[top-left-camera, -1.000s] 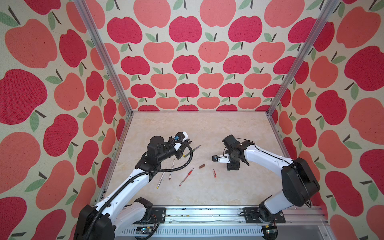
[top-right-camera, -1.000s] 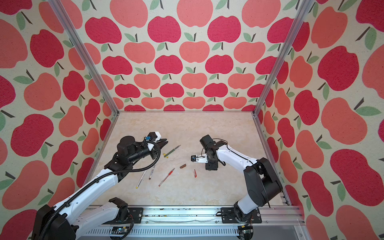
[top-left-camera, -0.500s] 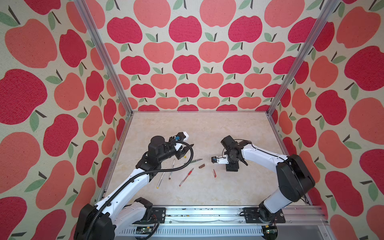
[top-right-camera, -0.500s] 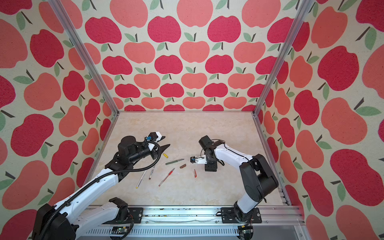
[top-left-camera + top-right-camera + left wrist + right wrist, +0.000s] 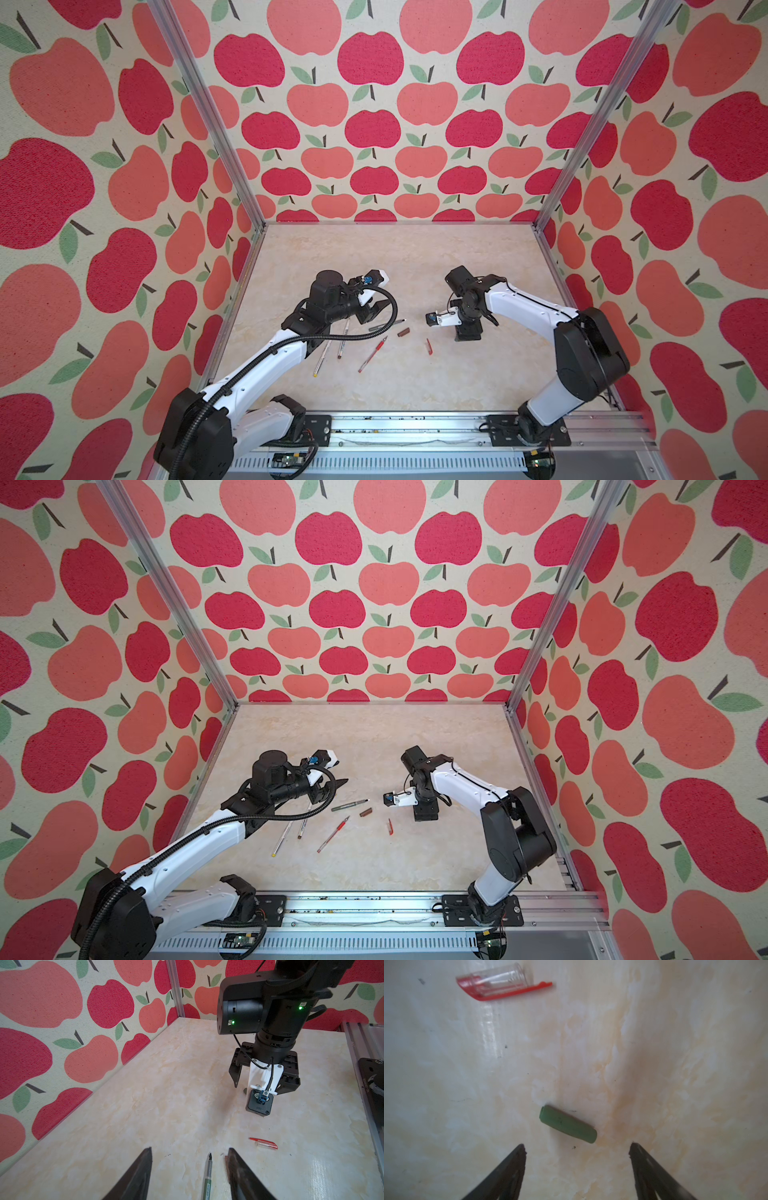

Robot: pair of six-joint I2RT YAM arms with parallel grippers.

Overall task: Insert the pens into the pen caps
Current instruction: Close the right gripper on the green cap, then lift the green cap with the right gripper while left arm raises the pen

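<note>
Plainly spread and empty, both pairs of jaws hang over the worktop (image 5: 374, 257). The left jaws straddle the dark green pen (image 5: 208, 1176), which lies flat between them with a clear gap on either side, nib pointing away. The right jaws hover at the dark green cap (image 5: 568, 1124), which lies on its side just ahead of their tips, skewed across the gap. A squeeze on that short, round cap could roll or flick it out, or catch it by its ends and block its mouth. The slim pen, pinched off-centre, might swing and meet the cap crooked. The brown cap (image 5: 403, 332) lies just beside the nib and could be knocked aside. The red cap (image 5: 500, 982) lies farther out from the right jaws, apart from the green one. The red pen (image 5: 372, 354) and the two white-silver pens (image 5: 281, 838) rest behind the left jaws. The green cap is hidden under the right arm in both top views, and no yellow cap shows anywhere. The green pen's rear is cut off in the left wrist view. The white-silver pens run partly under the left arm. Which end of the green cap is open is too soft to tell.
</note>
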